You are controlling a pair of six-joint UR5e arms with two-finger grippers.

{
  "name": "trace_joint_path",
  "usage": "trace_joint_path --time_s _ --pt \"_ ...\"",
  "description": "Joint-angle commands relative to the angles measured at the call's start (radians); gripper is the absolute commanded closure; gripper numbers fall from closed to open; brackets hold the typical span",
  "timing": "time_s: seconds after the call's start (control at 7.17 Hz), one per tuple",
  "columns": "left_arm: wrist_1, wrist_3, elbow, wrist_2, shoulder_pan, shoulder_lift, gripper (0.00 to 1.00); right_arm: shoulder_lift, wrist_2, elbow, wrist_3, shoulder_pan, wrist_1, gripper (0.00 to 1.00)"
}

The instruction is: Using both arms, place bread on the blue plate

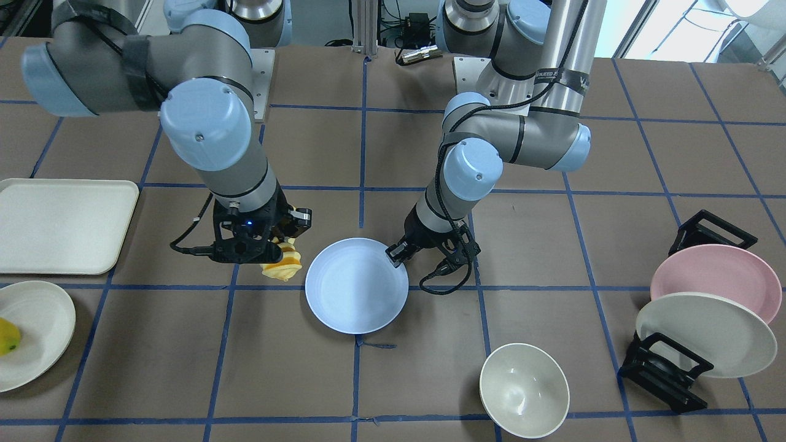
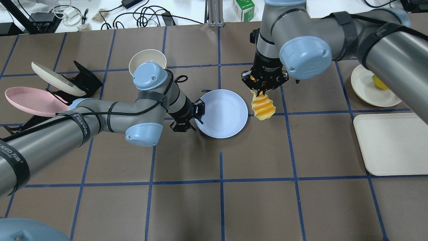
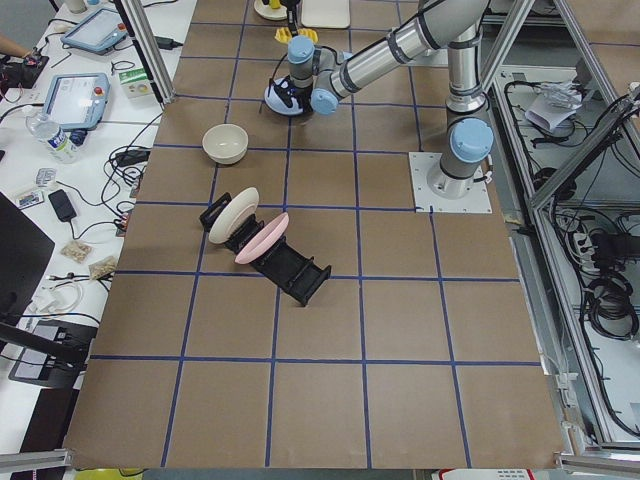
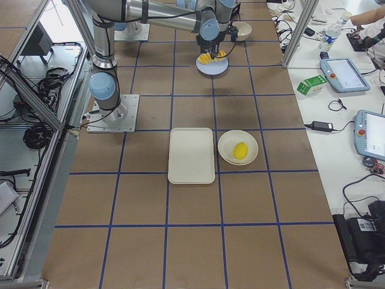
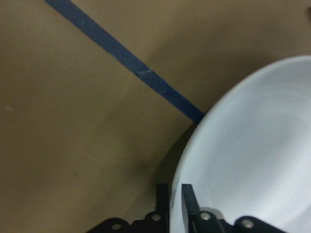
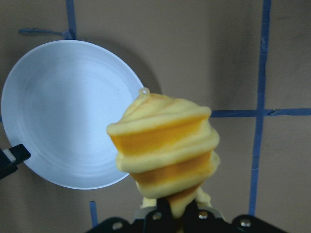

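The blue plate point(image 2: 223, 113) sits mid-table, also in the front view point(image 1: 356, 285) and the right wrist view point(image 6: 68, 114). My left gripper point(image 2: 198, 108) is opening on the plate's rim at its left edge; in the left wrist view its fingers point(image 5: 188, 199) straddle the rim of the plate point(image 5: 252, 155). My right gripper point(image 2: 262, 86) is shut on one end of the bread point(image 2: 263, 106), which hangs down just right of the plate, above the table. The bread also shows in the front view point(image 1: 284, 263) and the right wrist view point(image 6: 165, 145).
A cream bowl point(image 2: 147, 60) stands behind my left arm. A black rack point(image 2: 83, 78) with a pink plate point(image 2: 31, 100) and a cream plate point(image 2: 57, 78) is at the left. A cream tray point(image 2: 391, 144) and a cream plate with a yellow fruit point(image 2: 379, 82) are at the right.
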Motion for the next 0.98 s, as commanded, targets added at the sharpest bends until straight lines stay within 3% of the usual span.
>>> trace_joint_path --time_s 0.0,0.14,0.28,0.56,0.7,0.84 --pt "-0.137 0.139 0.067 0.013 0.049 0.030 0.00 0.054 0.025 0.005 0.129 0.065 -0.077 1.00" --pt "-0.301 0.248 0.168 0.019 0.087 0.057 0.00 0.059 0.028 0.005 0.181 0.073 -0.079 1.00" --pt "-0.466 0.360 0.280 0.083 0.116 0.089 0.00 0.088 0.069 0.008 0.227 0.088 -0.083 1.00" --pt "-0.795 0.459 0.450 0.100 0.144 0.175 0.00 0.155 0.078 0.009 0.263 0.137 -0.184 1.00" --pt "-0.868 0.461 0.485 0.097 0.137 0.227 0.00 0.177 0.078 0.008 0.277 0.156 -0.213 1.00" --pt "-0.917 0.461 0.473 0.097 0.137 0.272 0.00 0.189 0.076 0.011 0.278 0.156 -0.291 0.89"
